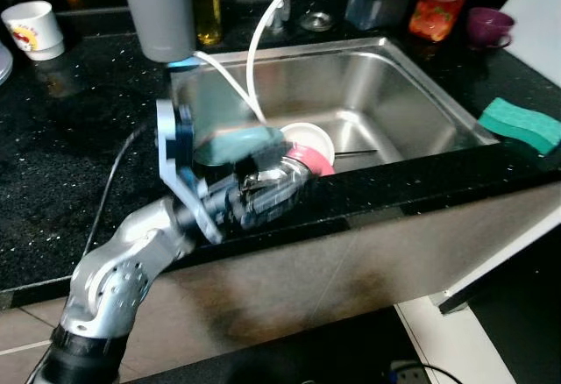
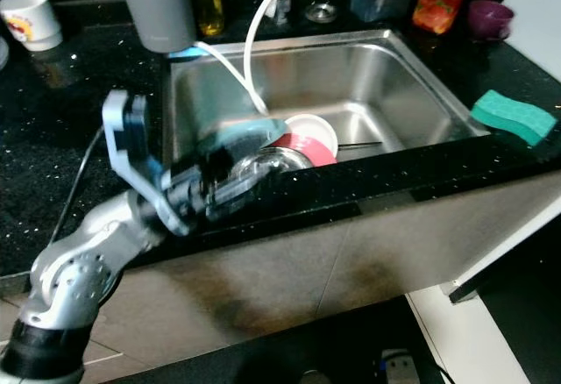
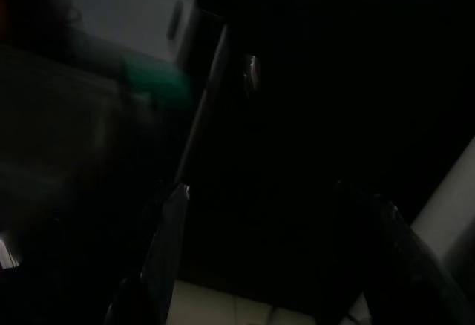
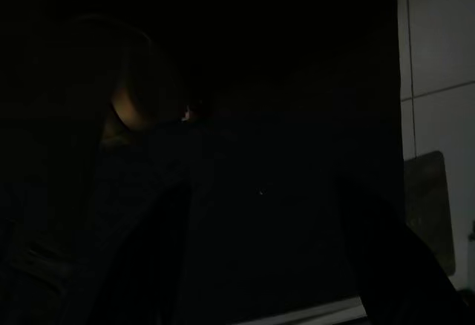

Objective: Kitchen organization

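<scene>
Stainless sink (image 1: 421,112) holds a red-rimmed bowl (image 1: 311,149) at its near wall. The left pincer (image 1: 263,193) reaches over the black table (image 1: 70,165) edge, blurred, so whether it is clenched cannot be told. The bowl lies just beyond its fingertips, slightly rightward; the left arm is nearer.

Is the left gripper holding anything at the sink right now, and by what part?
Cannot tell: the left gripper is blurred at the sink's front edge near the dishes; no hold is visible.
</scene>
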{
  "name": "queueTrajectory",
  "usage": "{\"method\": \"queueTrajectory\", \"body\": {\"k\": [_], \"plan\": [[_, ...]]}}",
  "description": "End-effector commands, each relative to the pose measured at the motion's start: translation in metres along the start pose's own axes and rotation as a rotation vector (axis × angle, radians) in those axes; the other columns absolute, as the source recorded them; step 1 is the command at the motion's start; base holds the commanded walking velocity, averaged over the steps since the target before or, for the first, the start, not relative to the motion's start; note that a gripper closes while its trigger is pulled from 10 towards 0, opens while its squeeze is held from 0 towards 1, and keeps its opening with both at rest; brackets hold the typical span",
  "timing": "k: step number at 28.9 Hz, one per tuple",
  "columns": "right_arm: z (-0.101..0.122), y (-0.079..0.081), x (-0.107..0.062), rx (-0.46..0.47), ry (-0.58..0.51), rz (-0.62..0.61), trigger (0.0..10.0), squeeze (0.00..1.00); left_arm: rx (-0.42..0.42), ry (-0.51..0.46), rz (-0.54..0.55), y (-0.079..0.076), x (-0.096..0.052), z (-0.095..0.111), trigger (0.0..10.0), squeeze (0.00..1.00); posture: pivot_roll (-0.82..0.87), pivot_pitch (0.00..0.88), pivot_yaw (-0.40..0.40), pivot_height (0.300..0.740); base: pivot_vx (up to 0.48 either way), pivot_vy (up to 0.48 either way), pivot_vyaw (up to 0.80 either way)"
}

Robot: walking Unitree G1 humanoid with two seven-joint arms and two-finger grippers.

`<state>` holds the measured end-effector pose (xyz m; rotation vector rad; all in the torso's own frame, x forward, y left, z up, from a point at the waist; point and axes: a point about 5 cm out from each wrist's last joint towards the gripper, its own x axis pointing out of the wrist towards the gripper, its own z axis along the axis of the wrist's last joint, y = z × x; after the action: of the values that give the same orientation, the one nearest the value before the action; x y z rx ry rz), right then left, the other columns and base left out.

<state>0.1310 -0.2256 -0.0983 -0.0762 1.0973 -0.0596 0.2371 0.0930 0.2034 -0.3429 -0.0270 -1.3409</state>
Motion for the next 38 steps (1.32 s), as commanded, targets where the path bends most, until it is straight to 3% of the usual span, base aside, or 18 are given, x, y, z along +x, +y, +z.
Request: {"method": "queueTrajectory", "body": {"k": [1, 2, 6, 9, 14, 15, 17, 21, 27, 38], "plan": [[-0.008, 0.001, -0.001, 0.030, 0.027, 0.003, 10.0, 0.00, 0.009, 0.051, -0.036, -0.006, 0.001, -0.004, 10.0, 0.00, 0.01, 0.043, 0.023, 0.740, 0.000, 0.000, 0.00], [-0.008, 0.001, -0.001, 0.032, 0.026, 0.003, 10.0, 0.00, 0.003, 0.066, -0.040, -0.008, 0.000, -0.007, 10.0, 0.00, 0.01, 0.039, 0.025, 0.740, 0.000, 0.000, 0.00], [-0.006, 0.003, 0.000, 0.040, 0.022, 0.004, 10.0, 0.00, -0.150, 0.233, -0.191, -0.032, -0.022, -0.045, 10.0, 0.00, 0.02, 0.027, 0.026, 0.740, 0.000, 0.000, 0.00], [-0.005, 0.003, 0.000, 0.043, 0.020, 0.006, 10.0, 0.00, -0.196, 0.280, -0.182, -0.033, -0.029, -0.057, 10.0, 0.00, 0.02, 0.020, 0.030, 0.740, 0.000, 0.000, 0.00], [-0.002, 0.004, 0.000, 0.048, 0.015, 0.004, 10.0, 0.00, -0.192, 0.346, -0.157, -0.030, -0.037, -0.066, 10.0, 0.00, 0.02, 0.015, 0.032, 0.740, 0.000, 0.000, 0.00], [-0.001, 0.004, 0.001, 0.052, 0.014, 0.002, 10.0, 0.00, -0.152, 0.444, -0.095, -0.023, -0.046, -0.078, 10.0, 0.00, 0.01, 0.009, 0.036, 0.740, 0.000, 0.000, 0.00], [-0.001, 0.004, 0.001, 0.053, 0.014, 0.001, 10.0, 0.00, -0.140, 0.483, -0.074, -0.020, -0.050, -0.082, 10.0, 0.00, 0.01, 0.009, 0.036, 0.740, 0.000, 0.000, 0.00], [0.002, 0.005, 0.001, 0.067, 0.008, -0.004, 10.0, 0.00, -0.105, 0.611, 0.036, -0.007, -0.076, -0.095, 10.0, 0.00, 0.01, 0.000, 0.039, 0.740, 0.000, 0.000, 0.00], [0.003, 0.005, 0.002, 0.067, 0.003, -0.006, 10.0, 0.00, -0.105, 0.636, 0.083, -0.002, -0.088, -0.098, 10.0, 0.00, 0.02, 0.000, 0.040, 0.740, 0.000, 0.000, 0.00], [0.004, 0.003, 0.001, 0.056, 0.001, -0.009, 10.0, 0.00, -0.119, 0.654, 0.119, 0.002, -0.096, -0.113, 10.0, 0.00, 0.01, 0.003, 0.029, 0.740, -0.343, 0.000, 0.00]]}}
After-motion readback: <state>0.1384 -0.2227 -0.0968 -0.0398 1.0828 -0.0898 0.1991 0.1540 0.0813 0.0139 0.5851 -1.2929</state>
